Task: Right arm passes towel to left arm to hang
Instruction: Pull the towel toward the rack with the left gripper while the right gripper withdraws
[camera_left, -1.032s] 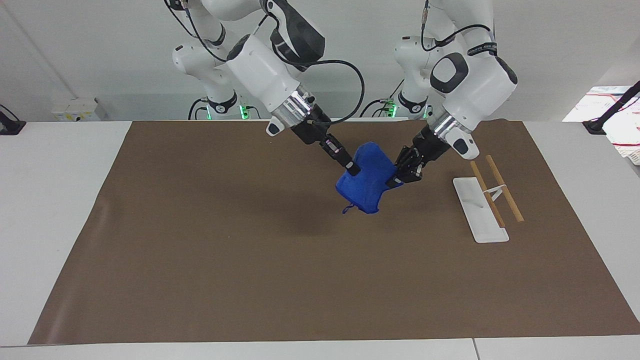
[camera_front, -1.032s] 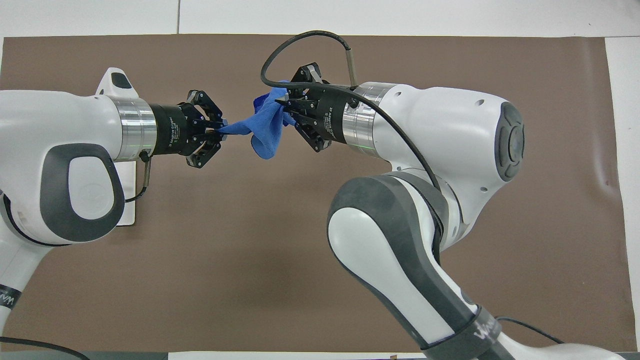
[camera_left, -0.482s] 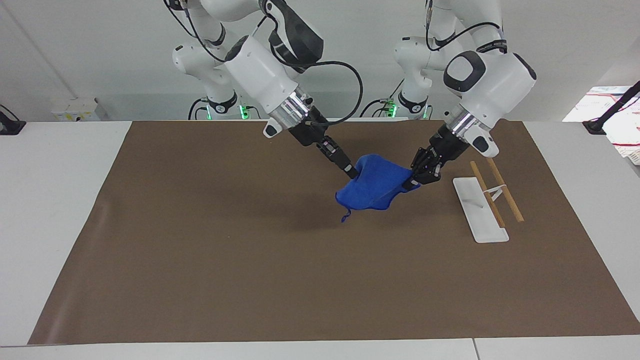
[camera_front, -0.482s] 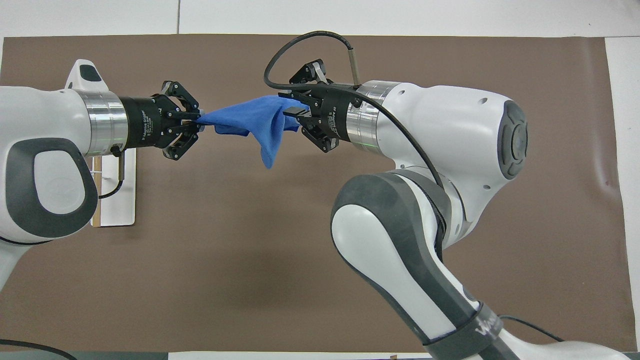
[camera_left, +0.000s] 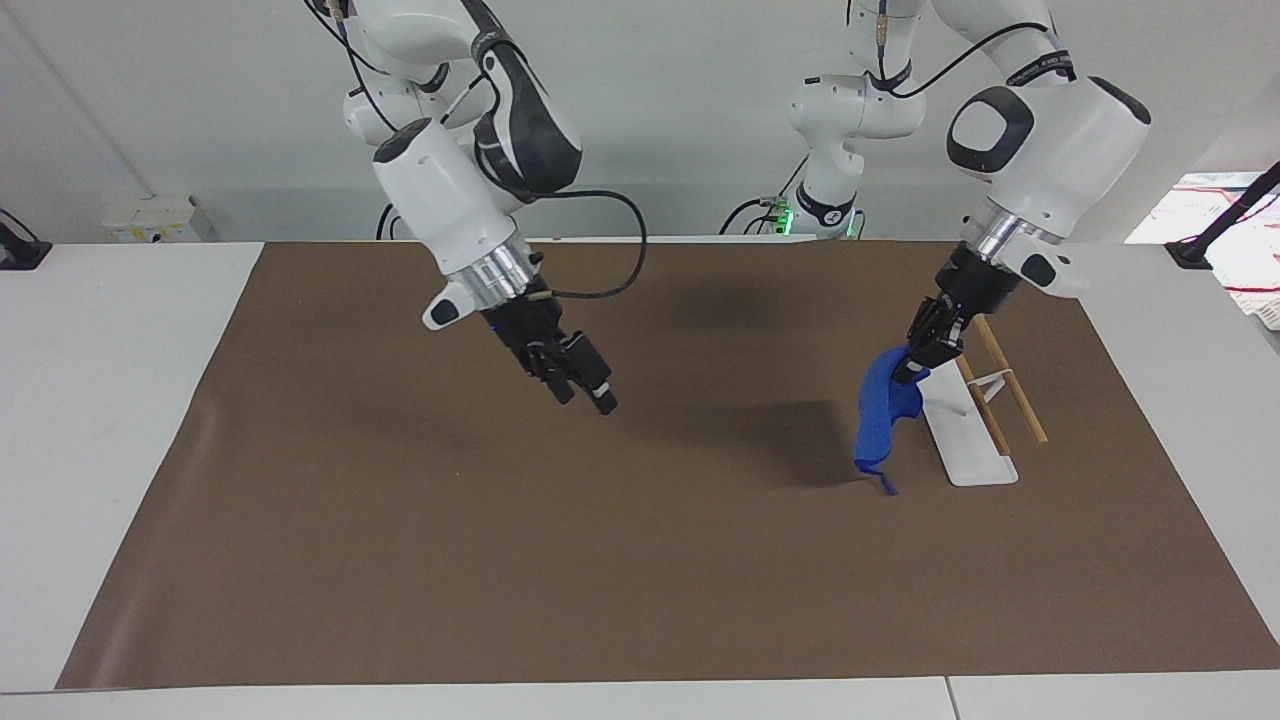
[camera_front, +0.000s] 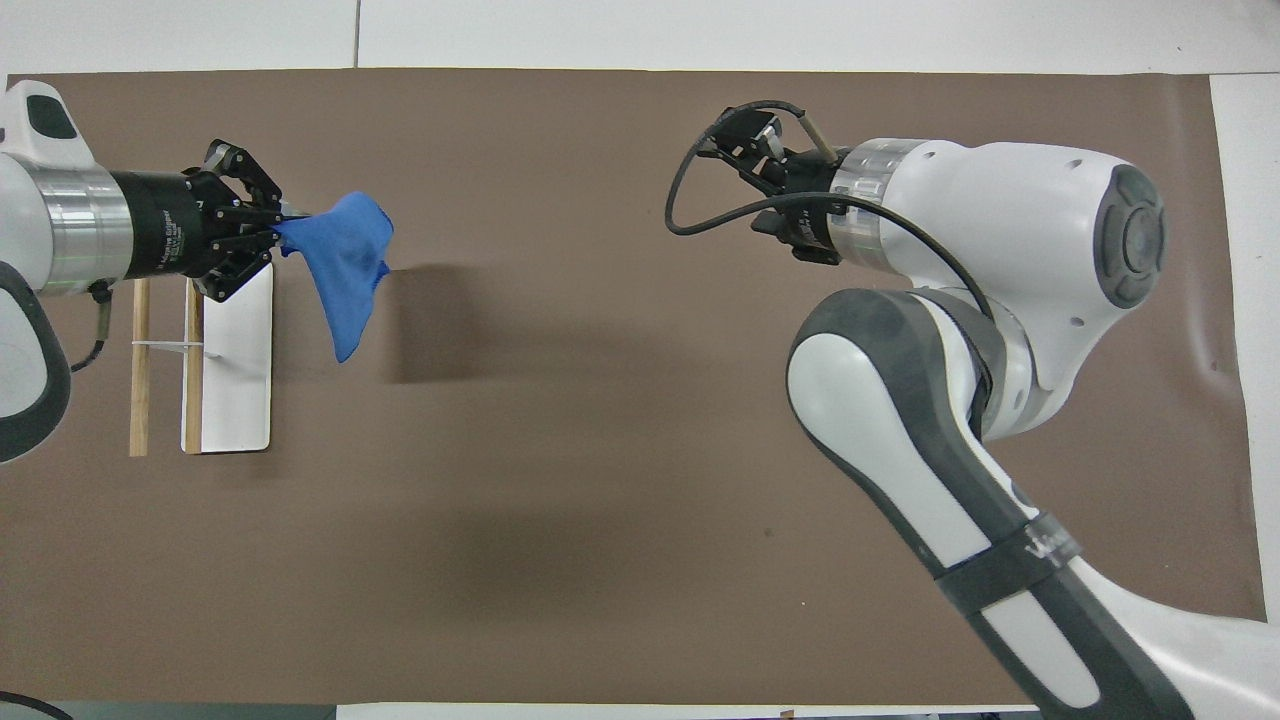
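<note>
My left gripper (camera_left: 918, 357) is shut on one corner of the blue towel (camera_left: 879, 415). The towel hangs limp in the air beside the rack, its small loop (camera_left: 887, 486) at the bottom, close to the mat. In the overhead view the left gripper (camera_front: 272, 226) holds the towel (camera_front: 345, 262) just over the edge of the rack's white base (camera_front: 237, 385). My right gripper (camera_left: 582, 388) is open and empty, raised over the mat's middle, well apart from the towel. It also shows in the overhead view (camera_front: 752, 180).
The rack has a white base plate (camera_left: 962, 432) and two wooden rods (camera_left: 1012, 380) on a small white stand, at the left arm's end of the table. A brown mat (camera_left: 500, 560) covers the table. Papers lie off the mat by the left arm's end (camera_left: 1230, 230).
The right gripper has let go of the towel and drawn back toward its own end. The left gripper has carried the towel, now hanging limp, over to the rack.
</note>
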